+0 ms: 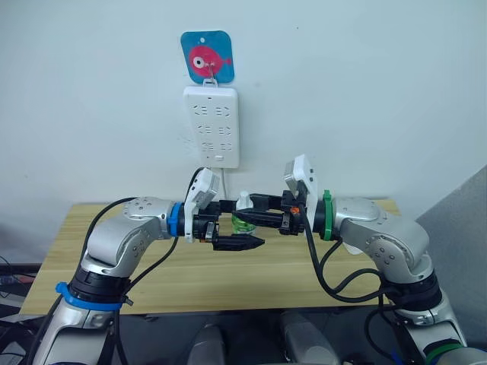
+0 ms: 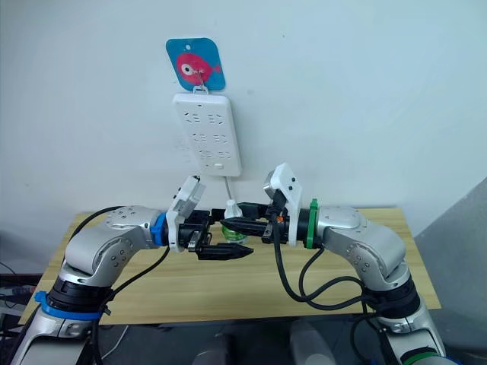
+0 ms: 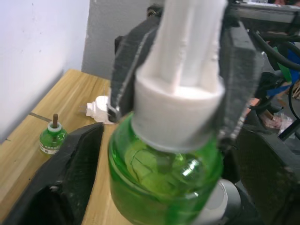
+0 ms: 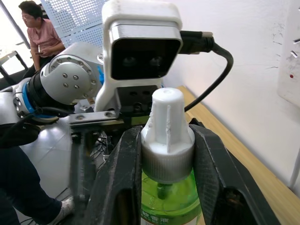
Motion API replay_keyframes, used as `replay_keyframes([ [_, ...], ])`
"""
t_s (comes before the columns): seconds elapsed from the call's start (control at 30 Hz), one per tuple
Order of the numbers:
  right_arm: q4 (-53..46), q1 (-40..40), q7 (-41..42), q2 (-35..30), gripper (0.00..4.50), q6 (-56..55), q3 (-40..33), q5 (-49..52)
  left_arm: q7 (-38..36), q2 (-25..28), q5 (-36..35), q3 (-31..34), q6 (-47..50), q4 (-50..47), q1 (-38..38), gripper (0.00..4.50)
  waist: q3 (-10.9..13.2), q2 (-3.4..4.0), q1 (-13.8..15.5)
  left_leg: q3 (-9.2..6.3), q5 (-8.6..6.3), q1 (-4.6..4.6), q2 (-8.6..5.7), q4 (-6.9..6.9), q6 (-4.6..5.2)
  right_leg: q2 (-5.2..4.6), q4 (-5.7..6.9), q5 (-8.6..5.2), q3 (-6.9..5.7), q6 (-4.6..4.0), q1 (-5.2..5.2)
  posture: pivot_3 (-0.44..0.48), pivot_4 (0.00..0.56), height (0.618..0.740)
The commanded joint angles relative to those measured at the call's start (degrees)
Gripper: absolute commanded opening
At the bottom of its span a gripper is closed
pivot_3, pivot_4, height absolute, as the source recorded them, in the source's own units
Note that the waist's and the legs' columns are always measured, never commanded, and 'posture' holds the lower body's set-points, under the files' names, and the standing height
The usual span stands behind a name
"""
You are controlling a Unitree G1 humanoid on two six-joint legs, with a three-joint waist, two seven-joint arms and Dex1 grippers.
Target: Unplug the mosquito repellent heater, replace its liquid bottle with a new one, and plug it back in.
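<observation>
Already the heater (image 3: 99, 109) is out of the power strip (image 1: 211, 126) and lies on the table (image 1: 99, 251). A capless green bottle (image 3: 52, 137) with a bare wick stands near it, at about nine o'clock from it in the left wrist view. The right gripper (image 4: 166, 154) pinches the white cap (image 4: 167, 136) of the new bottle (image 3: 164, 180); the left gripper (image 1: 237, 232) is spread around its green body. Judging by this, uncapping, fitting and replugging remain.
</observation>
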Motion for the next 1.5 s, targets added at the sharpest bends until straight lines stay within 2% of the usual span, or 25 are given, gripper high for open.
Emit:
replay_keyframes([
  [0.03, -2.7, -0.2, 0.2, -0.1, 1.11, -0.6, -1.2, 1.5, 0.4, -0.3, -0.5, 1.2, -0.8, -0.7, -1.0, 2.98, 0.0, 0.00, 0.0, 0.00, 0.00, 0.00, 0.00, 0.00, 0.00, 0.00, 0.00, 0.00, 0.00, 0.00, 0.00, -0.158, 0.087, 0.711],
  [0.1, -2.7, -0.3, 0.4, -0.1, 1.11, -0.8, -1.2, 1.6, 0.4, -0.3, -0.5, 1.1, -0.7, -0.9, -0.7, 2.40, 0.0, 0.00, 0.0, 0.00, 0.00, 0.01, 0.01, 0.00, 0.00, 0.00, 0.02, 0.00, 0.00, 0.00, 0.00, -0.158, 0.087, 0.711],
  [0.13, -2.4, -0.3, 0.5, 0.0, 1.11, -0.8, -1.2, 1.6, 0.4, -0.2, -0.4, 1.0, -0.8, -0.9, -0.7, 2.32, 0.0, 0.00, 0.0, 0.00, 0.00, 0.02, 0.01, 0.00, 0.00, 0.00, 0.03, 0.00, 0.00, 0.00, 0.00, -0.158, 0.088, 0.711],
  [0.37, -2.2, -0.4, 1.7, -0.1, 1.11, -1.7, -0.9, 1.7, 0.1, 0.0, 1.4, 0.6, -3.1, -0.1, -0.7, 2.32, -0.2, 0.00, 0.0, 0.00, 0.01, 0.04, 0.00, 0.01, 0.00, 0.00, 0.06, 0.00, 0.01, -0.01, 0.01, -0.157, 0.086, 0.711],
  [0.47, -1.8, -1.5, 7.3, -2.1, 1.11, -2.9, 0.7, 2.1, -1.7, 0.8, 1.1, 0.0, -2.8, -0.7, -1.0, 2.32, -0.3, 0.00, 0.0, 0.01, 0.01, 0.04, -0.02, 0.01, 0.01, 0.01, 0.06, 0.00, 0.00, -0.01, 0.02, -0.161, 0.087, 0.711],
  [0.63, 4.6, -9.1, 26.3, -10.5, 1.11, -7.5, 5.8, -0.5, -6.1, 2.7, 3.5, -2.6, -6.5, -1.4, -1.4, 2.32, -0.3, 0.01, 0.0, 0.15, 0.02, 0.22, -0.03, 0.02, 0.03, 0.06, 0.05, 0.01, 0.08, -0.01, 0.16, -0.146, 0.085, 0.711],
  [0.8, 8.8, -12.1, 31.0, -12.9, 1.11, -8.8, 6.8, -1.9, -4.9, 1.9, 4.4, -2.5, -8.6, -1.1, -1.3, 2.32, -0.3, -0.01, 0.1, 0.14, 0.01, 0.71, -0.03, -0.05, 0.04, 0.20, 0.00, 0.00, 0.07, 0.00, 0.60, -0.132, 0.086, 0.711],
  [0.97, 8.2, -10.4, 24.7, -12.8, 2.74, -11.9, 4.5, -6.4, -2.4, 0.7, 5.5, -2.2, -10.9, -1.0, 0.3, 2.32, -0.3, -0.01, 0.0, 0.11, 0.01, 0.70, 0.02, -0.03, 0.04, 0.20, -0.01, 0.00, 0.09, -0.01, 0.61, -0.149, 0.084, 0.711],
  [1.07, 5.5, -7.4, 18.5, -12.8, 2.80, -9.4, -0.1, -5.6, -0.4, -0.5, 7.8, -2.2, -14.1, 0.1, 2.1, 2.32, -0.3, -0.01, 0.1, 0.07, 0.01, 0.69, 0.04, -0.03, 0.04, 0.19, 0.00, 0.00, 0.09, -0.01, 0.61, -0.149, 0.084, 0.711],
  [1.2, -0.4, -2.9, 14.4, -14.3, 2.80, -5.3, -4.8, -2.8, 3.2, -3.4, 10.7, -1.9, -18.4, 2.0, 3.1, 2.32, -0.3, -0.01, 0.3, 0.07, 0.01, 0.65, -0.06, -0.02, 0.04, 0.06, -0.02, 0.00, 0.08, -0.01, 0.61, -0.166, 0.092, 0.711],
  [1.27, -7.1, 2.6, 9.6, -14.1, 2.80, -3.9, -6.5, -2.4, 7.2, -6.5, 12.9, -1.3, -22.0, 4.4, 2.9, 2.32, -0.4, -0.01, 0.4, 0.05, 0.01, 0.65, -0.06, -0.02, 0.04, 0.05, -0.04, 0.00, 0.08, -0.01, 0.66, -0.178, 0.094, 0.711],
  [1.37, -13.5, 7.7, 3.0, -12.0, 2.80, -3.0, -6.5, -3.2, 9.8, -9.1, 14.8, -1.0, -25.3, 6.5, 2.6, 2.32, -0.5, 0.03, 0.2, -0.01, 0.00, 0.67, -0.06, -0.02, 0.04, 0.06, -0.08, 0.00, 0.05, 0.00, 0.74, -0.190, 0.095, 0.711],
  [1.5, -12.4, 8.0, -7.8, -4.9, 2.80, -4.7, -2.9, -9.7, 10.3, -10.7, 15.9, -1.5, -27.9, 8.1, 2.2, 2.32, -0.8, 0.06, -1.0, 0.21, 0.01, 0.76, -0.05, 0.00, 0.04, 0.14, -0.07, 0.00, 0.19, 0.01, 0.72, -0.205, 0.091, 0.711],
])
